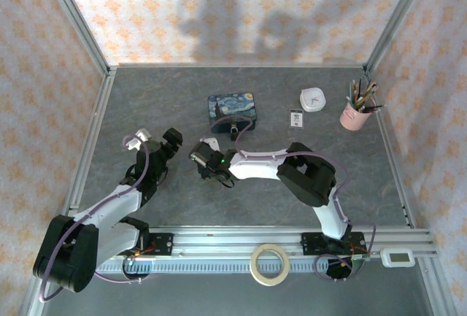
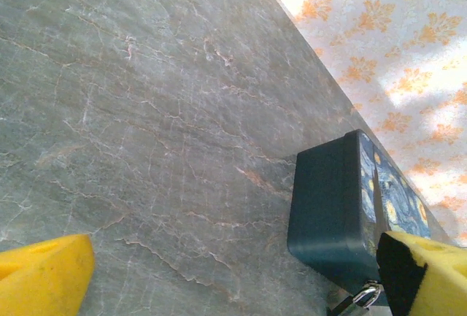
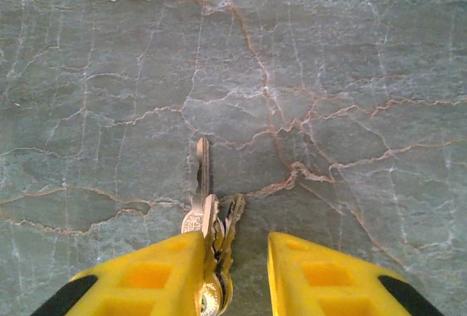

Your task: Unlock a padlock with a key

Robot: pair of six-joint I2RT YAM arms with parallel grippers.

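The key (image 3: 202,177) lies on the stone table with its blade pointing away from me, bunched with other keys on a ring. My right gripper (image 3: 235,257) straddles the bunch. The left finger (image 3: 146,279) touches it, while the right finger (image 3: 321,276) stands a gap away. In the top view that gripper (image 1: 201,157) sits low at the table's middle. The padlock (image 1: 233,128) hangs at the front of the blue starry-night box (image 1: 232,109); its shackle (image 2: 368,295) shows beside the box (image 2: 328,214). My left gripper (image 2: 233,272) is wide open above bare table, left of the box.
A small white card (image 1: 296,118), a white dish-like thing (image 1: 313,99) and a pink cup of pencils (image 1: 357,112) stand at the back right. A tape roll (image 1: 268,264) and a small white device (image 1: 399,257) lie on the near rail.
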